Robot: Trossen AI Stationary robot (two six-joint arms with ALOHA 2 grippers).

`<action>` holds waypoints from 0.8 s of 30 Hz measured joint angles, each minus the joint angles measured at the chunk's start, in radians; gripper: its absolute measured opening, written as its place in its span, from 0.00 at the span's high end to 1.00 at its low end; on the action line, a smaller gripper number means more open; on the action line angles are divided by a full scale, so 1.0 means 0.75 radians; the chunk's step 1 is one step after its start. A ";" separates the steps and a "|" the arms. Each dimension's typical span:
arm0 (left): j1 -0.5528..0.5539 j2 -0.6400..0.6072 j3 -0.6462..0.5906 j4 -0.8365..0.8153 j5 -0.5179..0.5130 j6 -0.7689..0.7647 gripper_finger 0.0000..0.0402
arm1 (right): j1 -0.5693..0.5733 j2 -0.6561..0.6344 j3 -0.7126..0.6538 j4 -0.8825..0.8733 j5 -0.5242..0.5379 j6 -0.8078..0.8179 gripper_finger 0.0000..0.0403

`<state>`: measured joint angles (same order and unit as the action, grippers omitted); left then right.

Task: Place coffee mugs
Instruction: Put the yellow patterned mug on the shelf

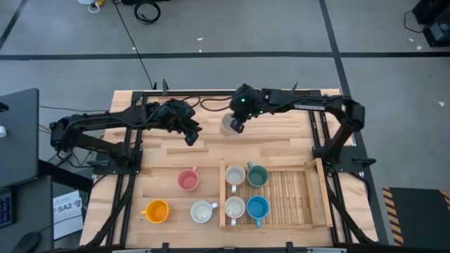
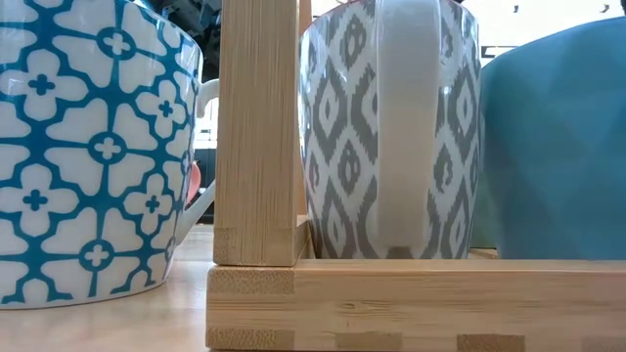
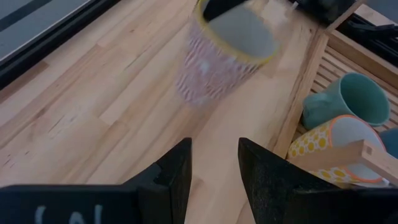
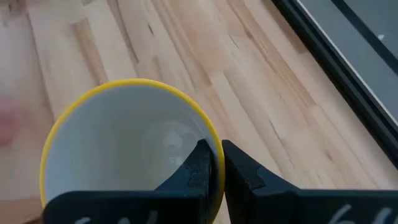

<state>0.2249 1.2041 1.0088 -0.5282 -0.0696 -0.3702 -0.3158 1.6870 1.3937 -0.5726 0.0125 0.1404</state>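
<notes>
My right gripper [image 1: 236,125] is over the far middle of the table, shut on a white mug with a yellow rim and pink pattern [image 3: 221,59]. My left gripper [image 1: 191,133] hovers open just left of that mug, its fingers [image 3: 177,171] apart over bare wood. A pink mug [image 1: 188,179], an orange mug [image 1: 156,211] and a white mug with blue flowers [image 1: 202,211] stand on the table near its front edge. Several mugs stand in the bamboo tray [image 1: 309,193], among them a green one [image 1: 257,174] and a blue one [image 1: 257,207]. My right gripper pinches the yellow-rimmed mug by its rim [image 4: 216,144], one finger [image 4: 199,163] inside the cup and one outside its wall. The fingers come from above, pointing down. The mug hangs tilted below them; its base is clear of the table.
The slatted tray's right half [image 1: 292,197] holds nothing. In the low view the blue-flowered mug [image 2: 88,147], the tray's post [image 2: 256,127], a grey-patterned mug [image 2: 391,127] and the blue mug [image 2: 558,147] fill the picture. Cables lie along the table's far edge [image 1: 211,104].
</notes>
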 joint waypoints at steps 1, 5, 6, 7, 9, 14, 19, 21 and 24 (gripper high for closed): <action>0.000 0.000 0.000 0.000 0.000 0.000 0.66 | 0.000 -0.028 0.000 -0.032 0.000 0.019 0.93; 0.000 0.000 0.000 0.000 0.000 0.000 0.66 | 0.005 -0.154 0.000 -0.156 0.000 0.113 0.93; 0.000 0.000 0.000 0.000 0.000 0.000 0.66 | 0.008 -0.186 0.001 -0.194 0.000 0.137 0.93; 0.000 0.000 0.000 0.000 0.000 0.000 0.66 | 0.011 -0.217 0.001 -0.237 -0.002 0.163 0.93; 0.000 0.000 0.000 -0.001 -0.001 0.000 0.66 | 0.020 -0.281 0.001 -0.330 -0.002 0.220 0.93; 0.000 0.000 0.000 -0.001 -0.001 0.000 0.66 | 0.067 -0.427 0.002 -0.562 -0.002 0.416 0.93; 0.000 0.000 0.000 -0.001 0.000 0.000 0.66 | 0.184 -0.524 0.002 -0.718 -0.002 0.640 0.93; 0.000 0.000 0.000 -0.001 0.000 0.000 0.66 | 0.249 -0.549 0.002 -0.751 -0.002 0.723 0.93; 0.000 0.000 0.000 -0.001 0.000 0.000 0.66 | 0.359 -0.580 0.002 -0.792 0.033 0.857 0.93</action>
<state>0.2249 1.2041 1.0088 -0.5285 -0.0700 -0.3702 -0.0467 1.2517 1.3949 -1.1670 0.0374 0.7830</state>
